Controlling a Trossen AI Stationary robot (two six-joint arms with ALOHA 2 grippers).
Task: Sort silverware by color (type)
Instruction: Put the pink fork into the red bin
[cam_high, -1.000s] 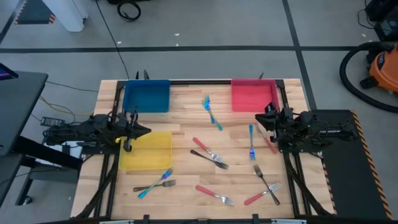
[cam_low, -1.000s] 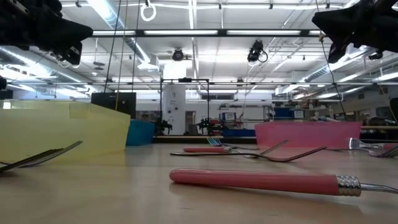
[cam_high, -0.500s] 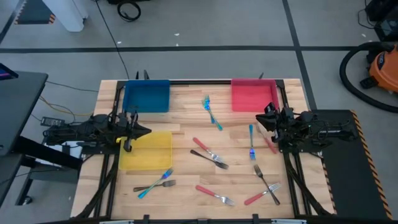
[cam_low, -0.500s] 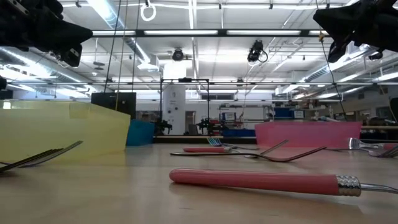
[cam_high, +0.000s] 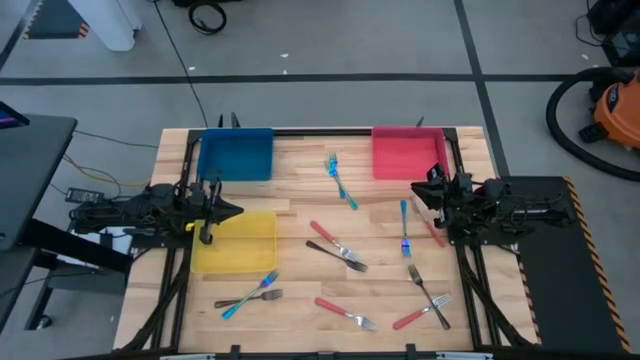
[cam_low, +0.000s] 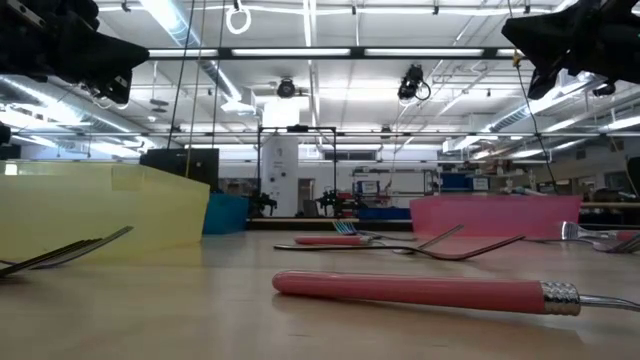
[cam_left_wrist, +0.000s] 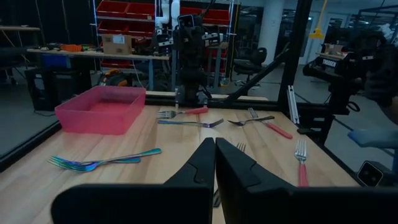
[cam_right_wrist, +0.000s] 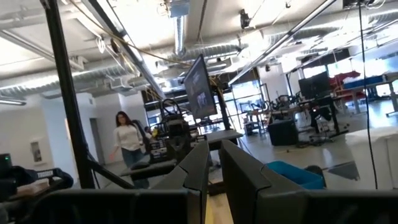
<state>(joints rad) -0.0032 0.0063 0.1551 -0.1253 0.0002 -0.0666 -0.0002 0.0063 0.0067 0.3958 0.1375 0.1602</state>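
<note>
Several forks lie flat and scattered on the wooden table (cam_high: 300, 215): teal-handled ones (cam_high: 341, 180) (cam_high: 404, 228), a red and a black one crossed mid-table (cam_high: 336, 246), a teal and a black pair (cam_high: 250, 293), and red ones (cam_high: 345, 313) (cam_high: 421, 316) near the front edge. My left gripper (cam_high: 226, 211) hovers shut over the yellow tray's far left corner. My right gripper (cam_high: 415, 192) hovers slightly open by the red tray's near right corner. Neither touches anything. In the low view both hang high, left (cam_low: 110, 75) and right (cam_low: 525, 45).
A blue tray (cam_high: 235, 156) sits at the far left, a red tray (cam_high: 408, 154) at the far right, and a yellow tray (cam_high: 238, 241) at the near left. A red-handled fork (cam_low: 420, 292) lies close to the low camera. A person (cam_right_wrist: 127, 146) walks in the room behind.
</note>
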